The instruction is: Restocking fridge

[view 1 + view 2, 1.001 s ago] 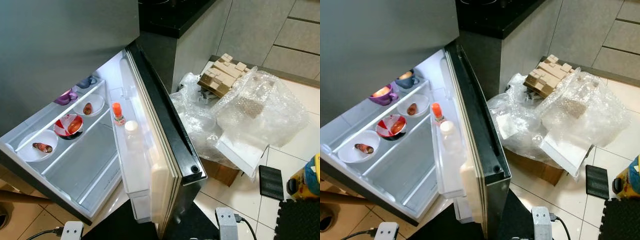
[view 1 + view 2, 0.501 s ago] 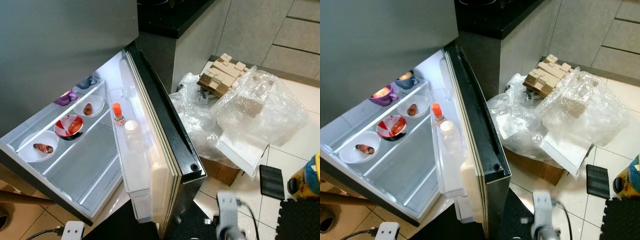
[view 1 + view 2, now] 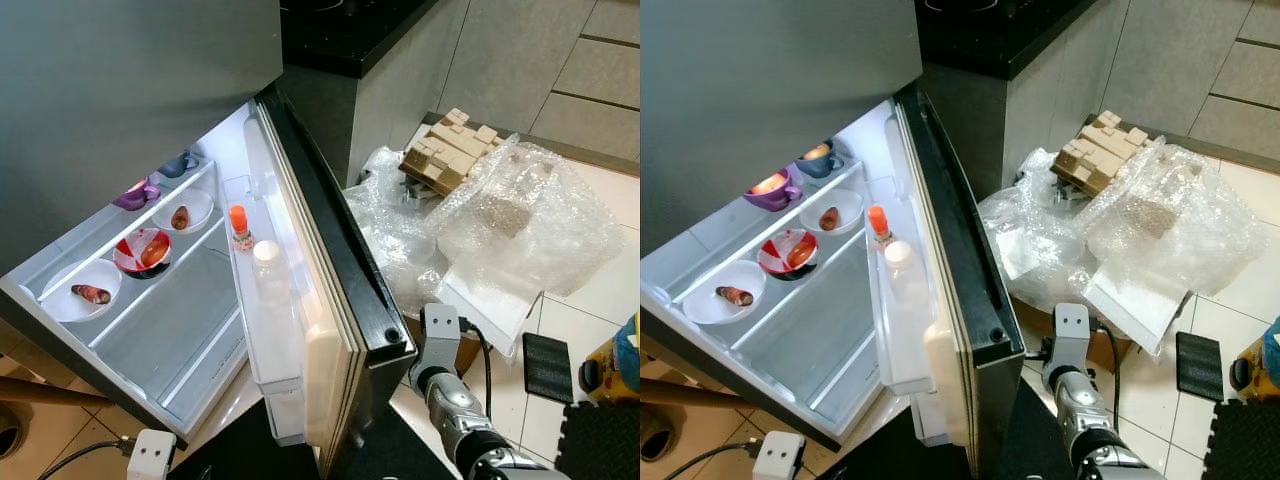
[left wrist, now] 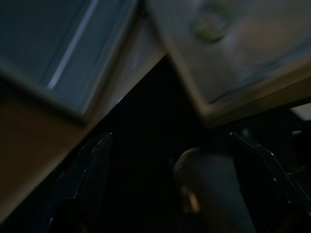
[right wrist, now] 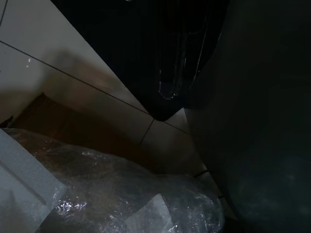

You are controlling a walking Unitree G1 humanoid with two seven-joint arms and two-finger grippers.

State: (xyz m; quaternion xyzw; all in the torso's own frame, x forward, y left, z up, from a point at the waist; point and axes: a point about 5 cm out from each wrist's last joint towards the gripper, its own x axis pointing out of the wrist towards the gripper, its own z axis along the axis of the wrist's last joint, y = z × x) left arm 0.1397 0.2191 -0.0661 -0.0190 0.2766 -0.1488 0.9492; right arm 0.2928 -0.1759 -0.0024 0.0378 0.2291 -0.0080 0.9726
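Floor: pale tiles (image 3: 505, 385), with a dark mat (image 3: 598, 440) at my lower right and a small black pad (image 3: 544, 364) lying flat beside it.
Room: a black counter top (image 3: 345, 30) and grey cabinet fronts (image 3: 520, 55) stand behind the fridge.
Clutter: a heap of bubble wrap (image 3: 500, 225) lies on a cardboard box (image 3: 445, 345) near the cabinets, and a brown moulded carton piece (image 3: 445, 150) rests on top of the heap.
Fridge: the fridge (image 3: 130, 80) is at my left, lit inside, and its door (image 3: 335, 270) stands open toward me; the long edge of the door runs from the hinge, far from me, down to the near corner.
Shelves: a white bowl (image 3: 715, 300) with a dark food piece is nearest, then a red and white bowl (image 3: 790, 252), then another white bowl (image 3: 830, 212); on the shelf behind stand a purple cup (image 3: 772, 190) and a blue cup (image 3: 818, 158).
Door rack: a small bottle with orange cap (image 3: 239, 226) stands upright, and just beside it, nearer to me, a clear bottle with white cap (image 3: 268, 272), also upright.
My right gripper: the right arm (image 3: 450, 395) is raised beside the near corner of the door; I cannot tell if the fingers are parted or closed.
My left gripper: the left gripper (image 4: 180, 184) hangs low in the shade under the fridge edge, its two black fingers (image 4: 92, 170) spread apart and holding nothing.
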